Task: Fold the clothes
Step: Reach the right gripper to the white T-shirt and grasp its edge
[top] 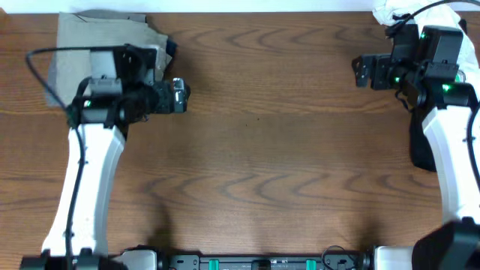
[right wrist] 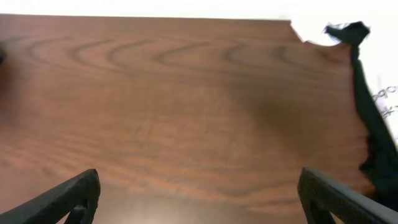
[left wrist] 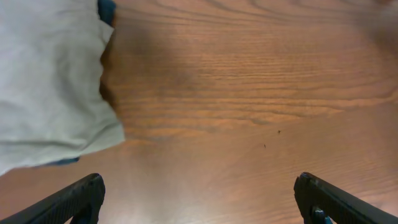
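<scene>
The right gripper (right wrist: pixel 198 180) hung released, its fingers spread wide over bare table (right wrist: pixel 174 93) and grasping nothing. Farther ahead, past the finger on the right of the wrist view, lay the white T-shirt (right wrist: pixel 382 68), bunched at the table's far corner with a bit of black lettering showing. A black strip (right wrist: pixel 367 124) ran along its near edge. It may have been a cable or dark cloth; the view was too blurred to tell.

The left gripper (left wrist: pixel 198 186) was likewise spread and empty. Ahead of it and to the left sat a folded khaki garment (left wrist: pixel 50 81), well apart from the shirt.

The T-shirt looked light, soft and limp, so it would likely sag and crumple. A pinch on a hem or shoulder edge, one per gripper, seemed the best hold for dragging it flat.
</scene>
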